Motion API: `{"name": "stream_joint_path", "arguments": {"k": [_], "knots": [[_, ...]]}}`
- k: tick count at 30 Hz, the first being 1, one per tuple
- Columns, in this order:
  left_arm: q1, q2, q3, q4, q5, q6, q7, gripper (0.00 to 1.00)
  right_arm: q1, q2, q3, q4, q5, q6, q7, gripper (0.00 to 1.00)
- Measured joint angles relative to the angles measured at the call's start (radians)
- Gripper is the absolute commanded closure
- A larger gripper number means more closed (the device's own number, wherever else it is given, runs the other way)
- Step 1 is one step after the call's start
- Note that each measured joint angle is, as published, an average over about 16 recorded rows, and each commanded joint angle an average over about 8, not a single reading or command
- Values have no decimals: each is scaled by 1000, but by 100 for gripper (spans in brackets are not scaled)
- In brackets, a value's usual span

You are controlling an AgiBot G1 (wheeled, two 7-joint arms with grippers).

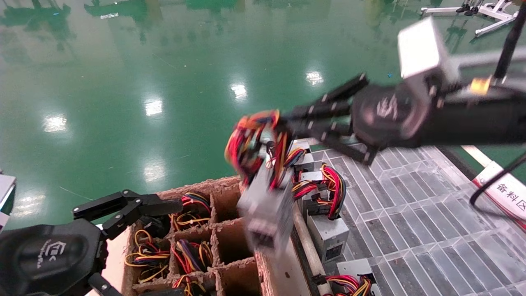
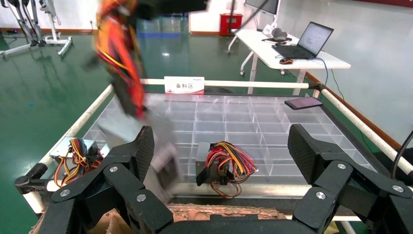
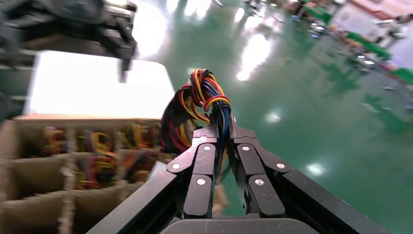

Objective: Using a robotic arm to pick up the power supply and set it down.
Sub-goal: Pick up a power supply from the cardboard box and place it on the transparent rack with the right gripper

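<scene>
The robotic arm carries my right gripper [image 1: 284,123], which is shut on the coloured wire bundle of the power supply [image 1: 266,207]. The silver-grey box hangs in the air from its wires, tilted, over the edge of a cardboard divider box [image 1: 224,187]. In the right wrist view the red, yellow and blue wires of the power supply [image 3: 200,97] stick out between the closed fingers of the right gripper [image 3: 221,127]. The left wrist view shows the hanging power supply [image 2: 163,158] as a blurred shape. My left gripper [image 1: 172,246] stands open at the lower left, the left gripper [image 2: 222,146] holding nothing.
The cardboard box's cells hold several wired units [image 1: 191,255]. To its right a clear plastic grid tray [image 1: 411,197] carries other power supplies [image 1: 326,234] [image 2: 219,163] behind a metal rail [image 1: 307,242]. A white sign [image 2: 184,86] stands at the tray's far rim. Green floor surrounds everything.
</scene>
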Motion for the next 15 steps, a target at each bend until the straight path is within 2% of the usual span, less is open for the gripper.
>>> {"name": "stream_joint_path", "arguments": {"k": [7,15], "knots": [[0,0,0,0,0,0,0,0,139,-31,-19,-194,-69,51,-123,100],[0,0,0,0,0,0,0,0,264,-65,-61,-363,-188,162,-284,100]]}}
